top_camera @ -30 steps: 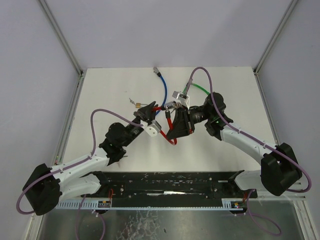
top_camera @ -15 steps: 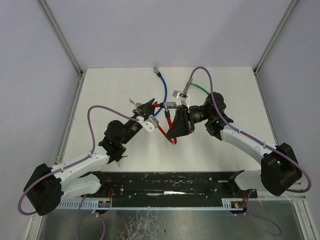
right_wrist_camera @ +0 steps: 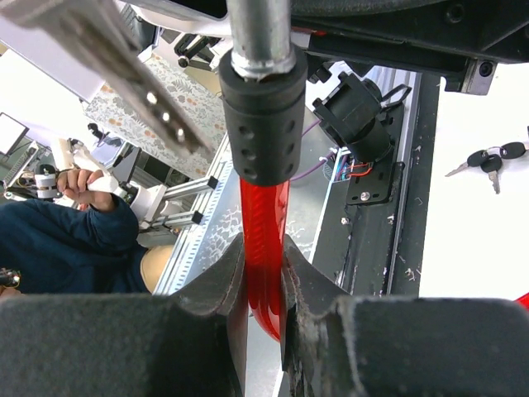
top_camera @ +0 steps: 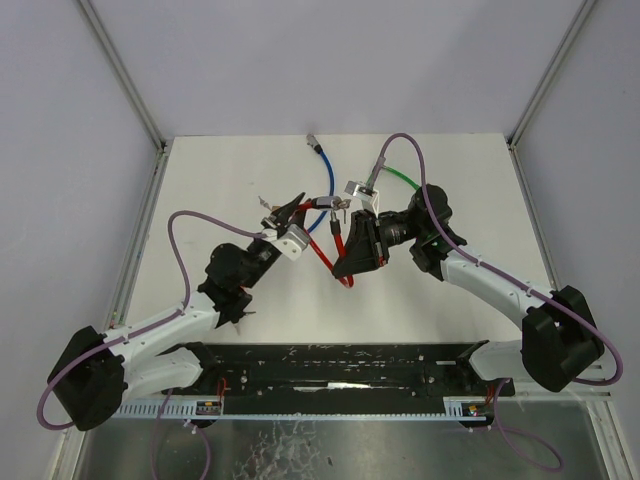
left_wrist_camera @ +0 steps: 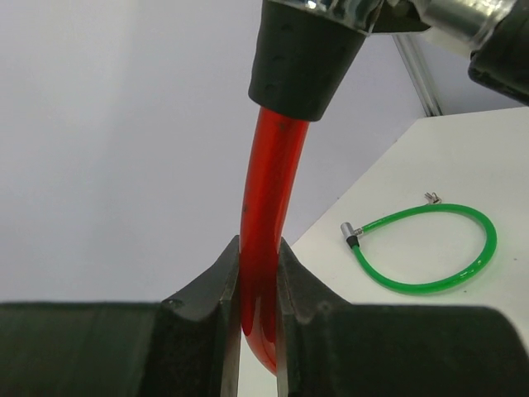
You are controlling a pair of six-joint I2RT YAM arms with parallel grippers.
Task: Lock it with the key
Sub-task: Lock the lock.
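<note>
A red cable lock (top_camera: 325,250) hangs in a loop between both grippers above the table. In the left wrist view the red cable (left_wrist_camera: 263,248) is pinched between the fingers of my left gripper (left_wrist_camera: 258,289), just below a black sleeve (left_wrist_camera: 302,58). My right gripper (right_wrist_camera: 263,281) is shut on the other stretch of red cable (right_wrist_camera: 264,223), under its black sleeve (right_wrist_camera: 263,124) and metal shaft. A silver key blade (right_wrist_camera: 107,58) shows close by at the upper left. From above, the left gripper (top_camera: 297,213) and right gripper (top_camera: 338,242) face each other.
A green cable lock (left_wrist_camera: 421,248) lies on the white table (top_camera: 220,180), toward the far right from above (top_camera: 400,176). A blue cable lock (top_camera: 327,180) lies at the far middle. A bunch of keys (right_wrist_camera: 488,161) rests on the table.
My left gripper has moved a little toward the far left, taking its end of the red cable along. The right gripper has stayed where it was.
</note>
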